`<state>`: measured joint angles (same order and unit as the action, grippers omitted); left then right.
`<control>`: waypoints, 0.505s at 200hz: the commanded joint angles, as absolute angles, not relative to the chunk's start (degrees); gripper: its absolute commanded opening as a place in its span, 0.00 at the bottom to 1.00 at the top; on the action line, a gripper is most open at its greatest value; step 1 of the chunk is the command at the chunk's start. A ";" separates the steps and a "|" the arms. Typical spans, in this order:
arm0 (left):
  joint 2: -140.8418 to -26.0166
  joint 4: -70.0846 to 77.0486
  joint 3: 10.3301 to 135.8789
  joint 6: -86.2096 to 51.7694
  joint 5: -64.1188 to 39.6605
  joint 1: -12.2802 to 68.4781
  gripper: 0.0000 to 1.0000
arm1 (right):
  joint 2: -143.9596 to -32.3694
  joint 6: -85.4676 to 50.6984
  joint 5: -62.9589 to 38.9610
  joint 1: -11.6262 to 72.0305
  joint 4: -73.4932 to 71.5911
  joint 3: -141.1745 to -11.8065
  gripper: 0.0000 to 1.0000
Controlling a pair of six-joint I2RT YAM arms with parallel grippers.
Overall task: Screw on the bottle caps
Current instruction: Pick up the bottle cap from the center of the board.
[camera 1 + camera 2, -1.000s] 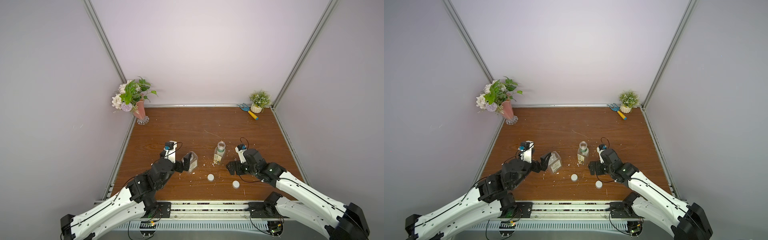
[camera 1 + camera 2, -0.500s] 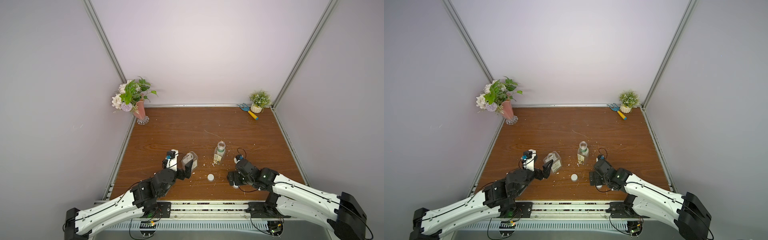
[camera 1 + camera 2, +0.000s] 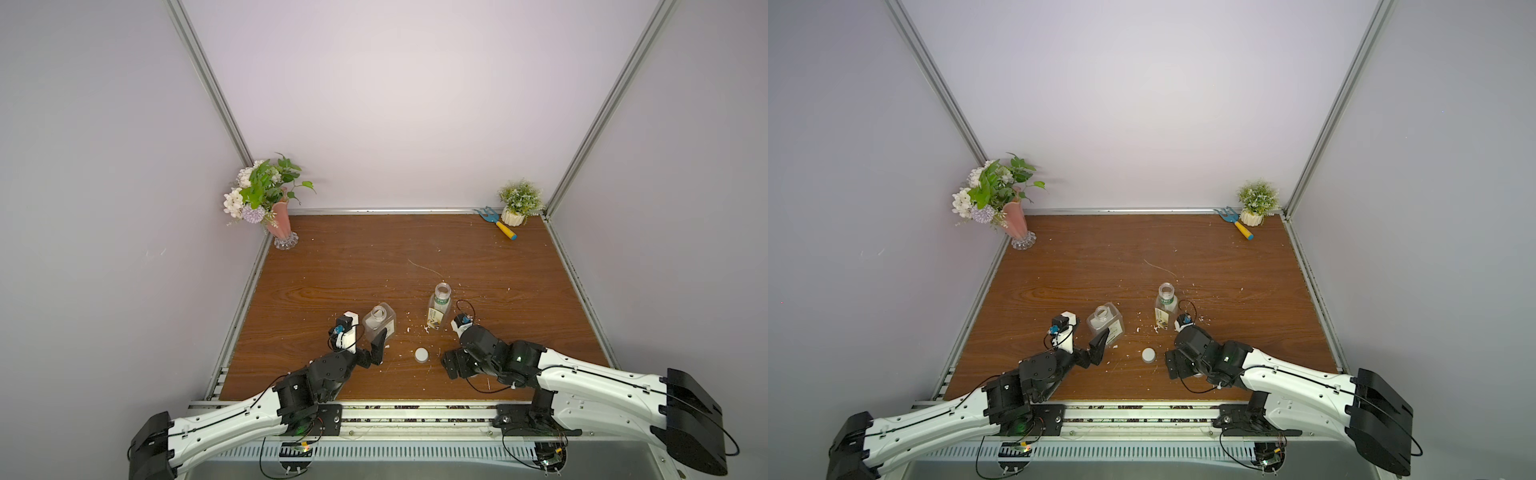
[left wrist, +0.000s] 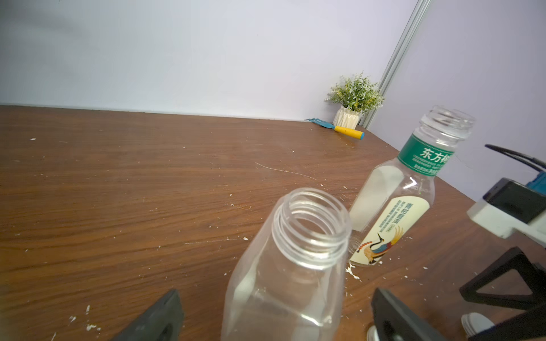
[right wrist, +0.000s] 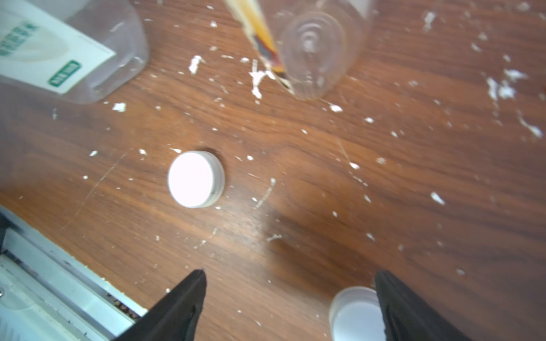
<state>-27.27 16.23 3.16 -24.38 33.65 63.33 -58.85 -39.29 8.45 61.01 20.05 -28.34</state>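
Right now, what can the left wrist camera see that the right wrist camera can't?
Only the left wrist view shows the open mouths of the square bottle and the round bottle, the potted plant and the garden fork. Only the right wrist view shows the metal rail and a whole white cap lying flat. Both show those two bottles and the wooden table with white crumbs.

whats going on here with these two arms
The job is capping two bottles; neither cap is on yet. The left pincer stands open around the squarish clear plastic bottle, not gripping it. The right pincer is open, low over the brown wooden table, with one small white round cap on the table below one finger. The other white cap lies loose, and the slim round green-labelled bottle stands uncapped.
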 commanded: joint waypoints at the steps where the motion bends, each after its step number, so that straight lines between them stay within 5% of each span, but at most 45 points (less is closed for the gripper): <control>1: -28.23 24.84 1.55 -20.85 34.66 63.74 1.00 | -60.72 -33.73 7.91 62.02 13.54 -30.36 0.93; 59: -24.73 35.89 -5.79 -16.25 34.43 63.77 1.00 | -70.05 -26.76 7.86 64.30 7.47 -33.82 0.85; 101: -33.40 37.73 -3.69 -17.01 34.45 63.79 1.00 | -76.96 -26.00 7.89 66.22 6.42 -37.13 0.81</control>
